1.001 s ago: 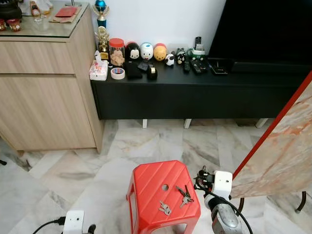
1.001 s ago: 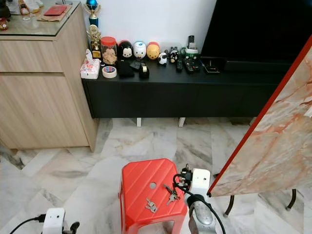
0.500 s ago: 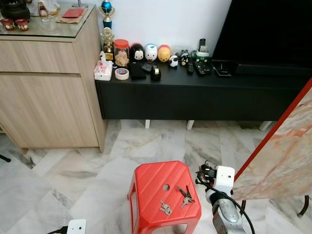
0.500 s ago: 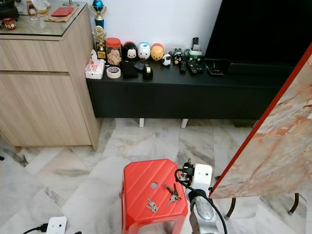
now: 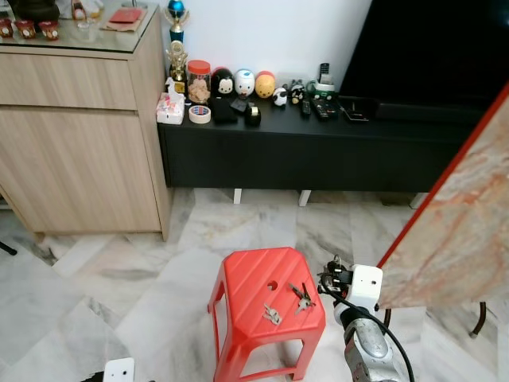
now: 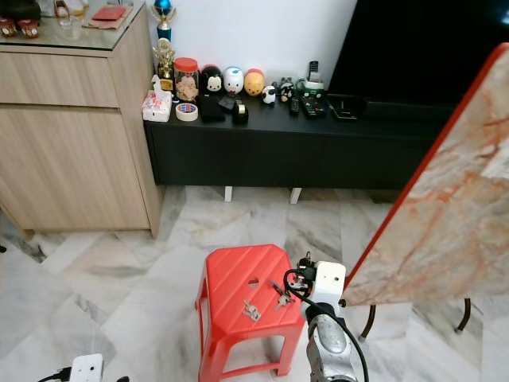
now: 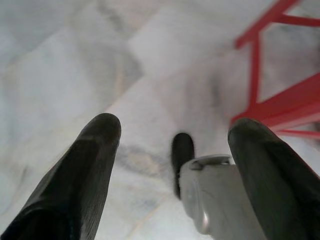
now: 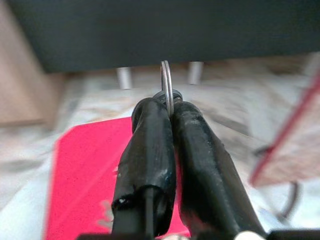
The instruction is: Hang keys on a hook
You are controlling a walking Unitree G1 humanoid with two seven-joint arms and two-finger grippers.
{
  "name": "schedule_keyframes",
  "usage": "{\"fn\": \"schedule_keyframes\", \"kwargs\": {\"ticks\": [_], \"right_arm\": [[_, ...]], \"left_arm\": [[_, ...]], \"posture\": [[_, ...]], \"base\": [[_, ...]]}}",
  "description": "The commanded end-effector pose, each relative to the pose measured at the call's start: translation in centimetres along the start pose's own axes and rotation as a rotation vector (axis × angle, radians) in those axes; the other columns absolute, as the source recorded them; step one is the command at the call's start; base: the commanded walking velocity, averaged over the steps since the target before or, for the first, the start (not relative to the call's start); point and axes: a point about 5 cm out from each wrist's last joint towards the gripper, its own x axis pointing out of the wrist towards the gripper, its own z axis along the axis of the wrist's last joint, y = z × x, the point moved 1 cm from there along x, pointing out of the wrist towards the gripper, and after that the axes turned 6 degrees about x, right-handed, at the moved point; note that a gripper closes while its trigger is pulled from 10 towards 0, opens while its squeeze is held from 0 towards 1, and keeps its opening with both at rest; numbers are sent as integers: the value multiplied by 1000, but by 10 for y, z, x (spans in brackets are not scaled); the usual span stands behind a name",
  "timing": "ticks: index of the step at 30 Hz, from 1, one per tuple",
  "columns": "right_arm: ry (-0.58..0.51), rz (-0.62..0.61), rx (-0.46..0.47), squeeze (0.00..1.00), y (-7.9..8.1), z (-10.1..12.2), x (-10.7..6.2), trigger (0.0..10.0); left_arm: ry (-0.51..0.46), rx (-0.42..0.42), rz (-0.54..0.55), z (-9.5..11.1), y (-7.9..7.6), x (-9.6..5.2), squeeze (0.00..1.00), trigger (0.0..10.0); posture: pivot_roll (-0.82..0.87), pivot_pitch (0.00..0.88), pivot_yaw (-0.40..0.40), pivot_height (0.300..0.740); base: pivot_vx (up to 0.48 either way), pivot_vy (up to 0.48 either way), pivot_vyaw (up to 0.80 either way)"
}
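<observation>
Since the previous frames our head camera has barely shifted: marble floor (image 5: 119, 294) shows around the red plastic stool (image 5: 256, 280), whose legs are still visible, and the wooden cabinet (image 5: 79, 151) sits about where it was. The two key bunches lie where they lay on the stool before; the right arm's wrist is beside the stool's right edge as before, and the left arm's white wrist block has slid almost out at the bottom.

Materials: the stool is moulded red plastic with diagonal ribs on the seat and a small round hole in its middle. The floor is grey-veined white marble tile. The low TV console (image 5: 318, 151) is matt black, carrying round cartoon figurines (image 5: 244, 83), a roll of tape (image 5: 200, 114) and remote controls (image 5: 324, 108). A marble-patterned slab with a red edge (image 5: 457, 231) leans at right.

Keys: one dark bunch (image 5: 301, 296) lies on the seat near its right edge; a smaller silver bunch (image 5: 272, 315) lies nearer the front.

Right gripper (image 8: 169, 107): fingers pressed together, pinching a thin metal key ring (image 8: 166, 87) that stands upright out of the tips, over the stool with the console beyond.

Left gripper (image 7: 172, 132): black fingers spread wide, nothing between them, hanging over the floor near the stool's legs.
</observation>
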Motion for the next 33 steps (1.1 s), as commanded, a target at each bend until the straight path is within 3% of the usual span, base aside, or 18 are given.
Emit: {"fn": "schedule_keyframes", "kwargs": {"ticks": [1,6,33], "right_arm": [[-21,-3,-2,0,-1,6,3,10000],[-15,1,-5,0,0,5,2,10000],[6,-3,-5,0,1,3,2,10000]], "left_arm": [[57,-14,-9,-17,-6,-6,0,10000],[54,-18,-7,-18,-6,-6,0,10000],[41,10,-1,-17,-8,-7,0,10000]], "posture": [[94,0,-146,740],[94,0,-147,740],[99,0,-150,740]], "base": [[-304,0,0],[-286,0,0],[0,0,0]]}}
